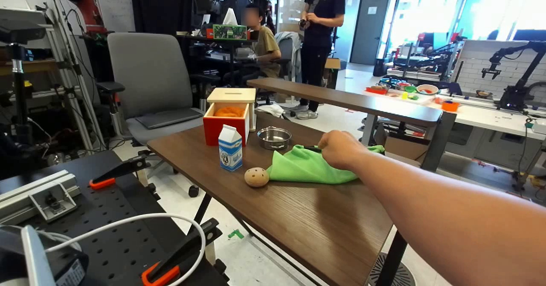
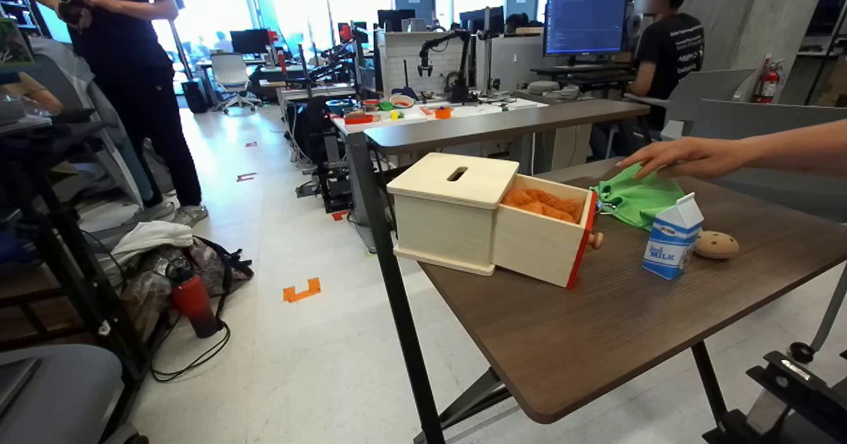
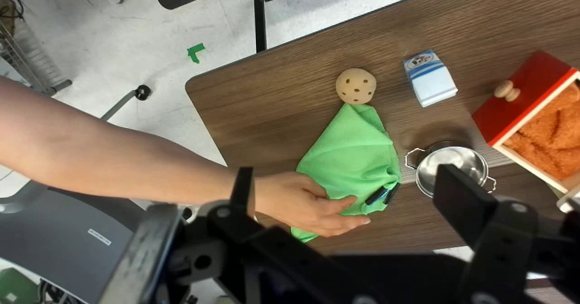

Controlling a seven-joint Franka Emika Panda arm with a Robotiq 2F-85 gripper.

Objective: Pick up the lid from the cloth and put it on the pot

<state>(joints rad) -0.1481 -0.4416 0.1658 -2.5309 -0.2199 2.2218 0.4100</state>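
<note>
The lime-green cloth [image 3: 353, 154] lies bunched on the brown table in the wrist view; it also shows in both exterior views [image 1: 307, 166] [image 2: 632, 196]. A person's hand [image 3: 312, 204] reaches over it. The lid does not show; it is hidden or out of view. The shiny silver pot [image 3: 446, 161] stands uncovered beside the cloth, with two wire handles; it also shows in an exterior view [image 1: 274, 139]. My gripper [image 3: 351, 200] is open in the wrist view, fingers wide apart with nothing held. The hand and cloth show between them. The gripper is outside the second exterior view.
A dark pen-like object [image 3: 377, 195] lies at the cloth's edge. A beige ball with holes [image 3: 356, 85] touches the cloth. A white-and-blue milk carton [image 3: 430, 77] stands near the pot. A wooden box with a red-fronted drawer [image 3: 521, 95] holds orange fabric. A raised shelf [image 1: 354, 100] runs behind.
</note>
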